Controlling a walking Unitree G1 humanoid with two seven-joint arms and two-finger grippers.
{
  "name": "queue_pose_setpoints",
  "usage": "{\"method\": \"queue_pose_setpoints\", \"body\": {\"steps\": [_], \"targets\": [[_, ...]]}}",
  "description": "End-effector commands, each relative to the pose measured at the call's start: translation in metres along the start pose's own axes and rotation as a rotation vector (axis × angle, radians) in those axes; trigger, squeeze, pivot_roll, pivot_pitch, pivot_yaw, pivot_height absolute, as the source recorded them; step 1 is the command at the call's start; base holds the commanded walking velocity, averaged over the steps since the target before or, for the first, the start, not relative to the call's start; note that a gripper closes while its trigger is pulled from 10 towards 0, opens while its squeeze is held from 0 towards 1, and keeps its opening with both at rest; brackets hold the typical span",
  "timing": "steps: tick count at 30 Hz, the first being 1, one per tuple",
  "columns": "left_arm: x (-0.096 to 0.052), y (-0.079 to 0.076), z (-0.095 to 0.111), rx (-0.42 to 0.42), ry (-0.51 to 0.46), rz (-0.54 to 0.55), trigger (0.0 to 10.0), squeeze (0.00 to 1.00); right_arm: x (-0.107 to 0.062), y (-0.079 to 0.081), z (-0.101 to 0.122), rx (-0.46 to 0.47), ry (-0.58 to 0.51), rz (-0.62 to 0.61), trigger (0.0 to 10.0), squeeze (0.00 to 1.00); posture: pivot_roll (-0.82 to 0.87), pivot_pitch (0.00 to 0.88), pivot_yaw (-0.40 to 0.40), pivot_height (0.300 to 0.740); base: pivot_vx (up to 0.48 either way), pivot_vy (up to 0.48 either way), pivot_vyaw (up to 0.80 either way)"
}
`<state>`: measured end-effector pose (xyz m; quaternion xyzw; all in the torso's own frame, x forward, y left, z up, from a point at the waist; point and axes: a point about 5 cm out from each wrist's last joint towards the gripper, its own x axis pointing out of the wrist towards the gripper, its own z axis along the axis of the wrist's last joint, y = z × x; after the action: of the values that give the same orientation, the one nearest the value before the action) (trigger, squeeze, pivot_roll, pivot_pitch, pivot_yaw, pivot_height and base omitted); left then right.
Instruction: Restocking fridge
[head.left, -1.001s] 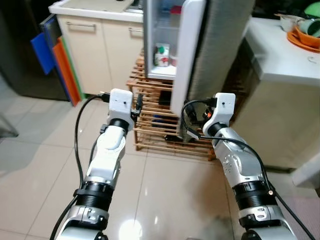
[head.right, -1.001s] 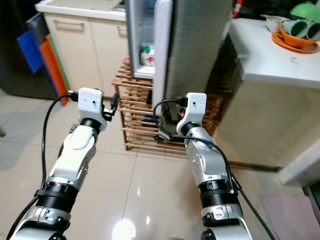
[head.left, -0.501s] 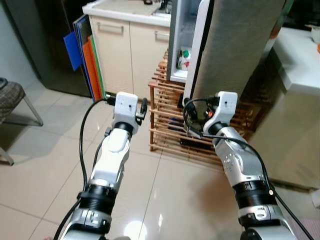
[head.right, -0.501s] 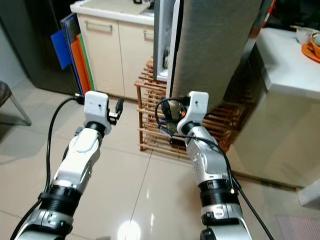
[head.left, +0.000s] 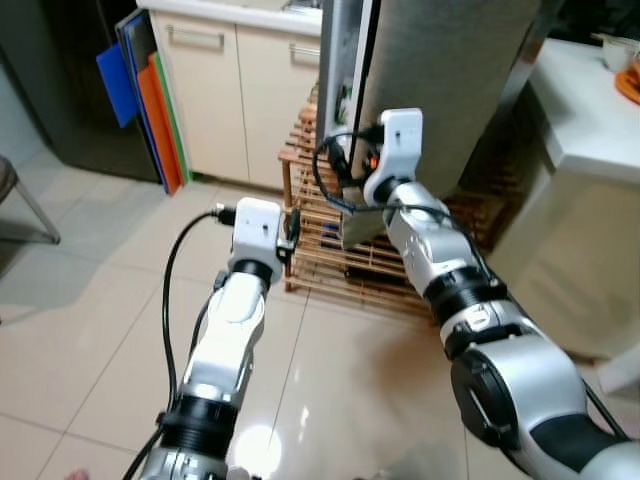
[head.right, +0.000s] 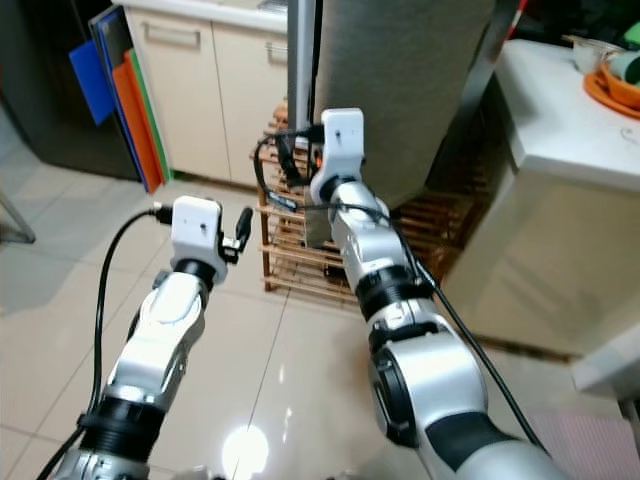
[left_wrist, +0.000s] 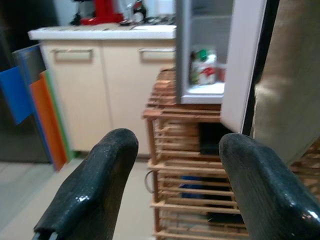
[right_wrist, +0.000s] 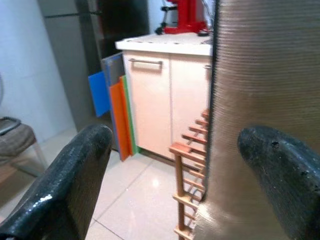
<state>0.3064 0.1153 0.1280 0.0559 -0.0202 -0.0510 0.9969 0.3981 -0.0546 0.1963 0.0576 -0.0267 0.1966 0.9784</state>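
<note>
The fridge (left_wrist: 200, 50) stands on a slatted wooden rack (head.left: 330, 255) beside a cream cabinet (head.left: 245, 90), and its door (left_wrist: 242, 60) is ajar. The left wrist view shows jars (left_wrist: 204, 67) on the lower shelf. The right gripper (right_wrist: 175, 165) is raised at the door's outer edge, fingers spread wide with the edge between them (contact cannot be confirmed). The left gripper (left_wrist: 175, 180) hovers lower, facing the rack, fingers apart and holding nothing. Neither gripper carries stock, so the step in hand is judged to be handling the door. Risk: a push on the door edge at an angle may let the fingers slip off, or shift the fridge on its rack.
</note>
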Motion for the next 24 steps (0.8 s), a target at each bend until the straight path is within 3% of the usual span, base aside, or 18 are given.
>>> {"method": "queue_pose_setpoints", "body": {"steps": [1, 4, 9, 10, 14, 17, 24], "targets": [[-0.002, 0.001, 0.001, -0.001, 0.005, 0.013, 10.0, 0.00, 0.003, 0.005, 0.004, 0.009, -0.013, 0.016, 10.0, 0.00, 0.09, 0.011, -0.099, 0.740, 0.000, 0.000, 0.00], [-0.007, -0.001, -0.005, 0.000, 0.039, 0.004, 10.0, 0.00, 0.016, 0.050, 0.029, 0.007, -0.111, 0.171, 10.0, 0.00, 0.10, 0.014, -0.095, 0.740, 0.000, 0.000, 0.00], [-0.004, -0.006, 0.000, 0.000, 0.028, -0.008, 10.0, 0.00, 0.020, 0.061, 0.042, 0.055, -0.155, 0.201, 10.0, 0.00, 0.10, 0.012, -0.101, 0.740, 0.000, 0.000, 0.00], [0.000, -0.005, 0.007, 0.002, 0.001, -0.008, 10.0, 0.00, 0.013, 0.049, 0.025, 0.079, -0.131, 0.163, 10.0, 0.00, 0.09, 0.010, -0.089, 0.740, 0.000, 0.000, 0.00], [0.002, -0.005, 0.013, 0.015, -0.038, -0.038, 10.0, 0.00, -0.001, 0.035, -0.002, 0.071, -0.104, 0.127, 10.0, 0.00, 0.06, 0.000, -0.068, 0.740, 0.213, 0.000, 0.00], [0.005, -0.009, 0.018, 0.025, -0.069, -0.066, 10.0, 0.00, -0.023, 0.017, -0.026, 0.031, -0.112, 0.060, 10.0, 0.00, 0.04, 0.000, -0.054, 0.740, 0.431, 0.000, 0.00], [0.009, -0.008, 0.022, 0.035, -0.089, -0.066, 10.0, 0.00, -0.051, -0.015, -0.047, -0.018, -0.090, -0.105, 10.0, 0.00, 0.03, 0.000, -0.054, 0.740, 0.431, 0.000, 0.00]]}}
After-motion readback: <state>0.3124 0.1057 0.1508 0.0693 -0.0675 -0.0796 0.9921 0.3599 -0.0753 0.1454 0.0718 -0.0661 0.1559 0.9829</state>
